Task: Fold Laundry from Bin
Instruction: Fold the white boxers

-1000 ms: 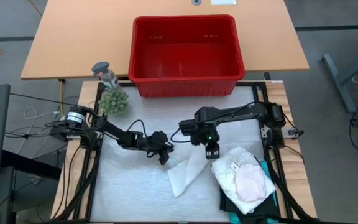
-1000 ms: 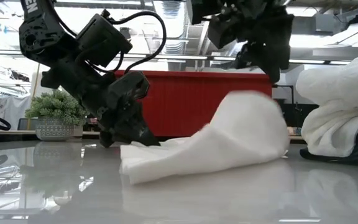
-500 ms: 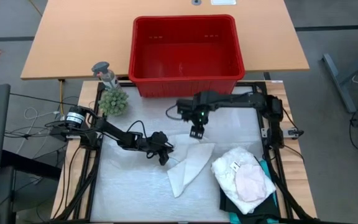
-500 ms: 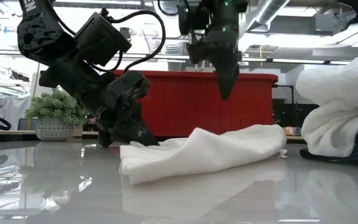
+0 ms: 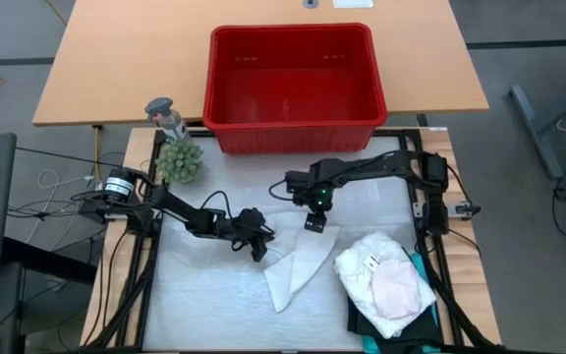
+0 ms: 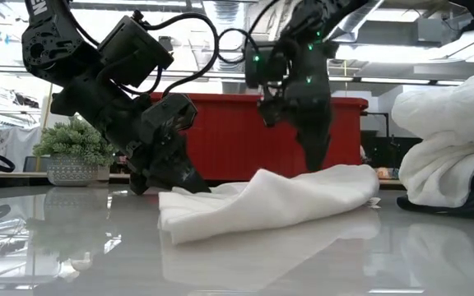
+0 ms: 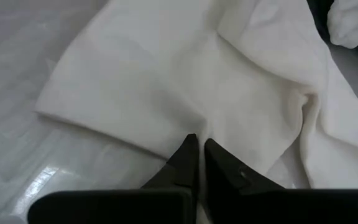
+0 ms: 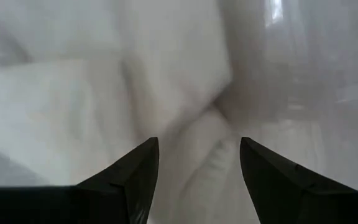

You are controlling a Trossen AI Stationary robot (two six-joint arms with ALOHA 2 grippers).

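The left tool (image 5: 259, 252) is clenched on the white cloth's (image 5: 295, 267) corner; the right tool (image 5: 313, 222), released, hangs just above it.

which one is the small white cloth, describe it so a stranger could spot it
Start at the red bin, then come down to the shiny work mat. The small white cloth lies flat mid-mat, unlike the heaped white pile to its right.
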